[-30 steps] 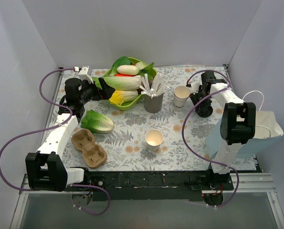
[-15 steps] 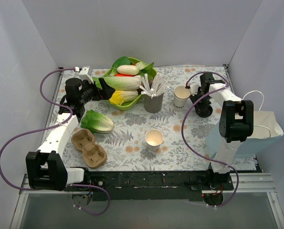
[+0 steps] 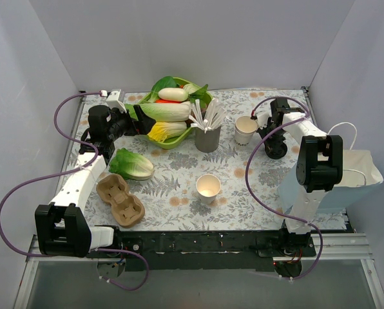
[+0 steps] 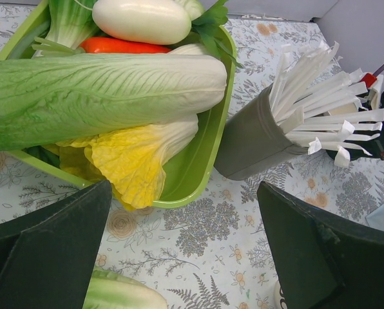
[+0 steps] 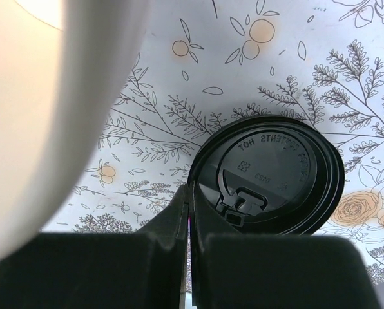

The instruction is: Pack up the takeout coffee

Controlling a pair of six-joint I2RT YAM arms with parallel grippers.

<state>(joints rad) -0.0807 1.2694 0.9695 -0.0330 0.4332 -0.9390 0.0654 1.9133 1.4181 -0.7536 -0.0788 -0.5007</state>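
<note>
At far right: right gripper point(image 5: 189, 215) clenched on black lid point(image 5: 269, 170) rim.
We risk the thin rim slipping out, or clipping the cup point(image 5: 50, 116) alongside.

- In the top view the light is bright, even and white, coming from overhead. The tabletop point(image 3: 179, 193) carries only short, soft shadows.
- That view has no glare and stays sharp from the near edge to the far edge.
- In the left wrist view the green tray point(image 4: 205, 167) and the straws point(image 4: 321, 109) are crisp and well lit. The fingers point(image 4: 47, 257) of the left tool point(image 4: 185, 257) are flat black with no detail.
- In the right wrist view the paper cup point(image 5: 50, 116) is a blurred, overexposed cream mass. The black lid point(image 5: 269, 174) is sharp, with legible lettering and a soft sheen on its rim. The right tool point(image 5: 189, 206) is a dark blur.
</note>
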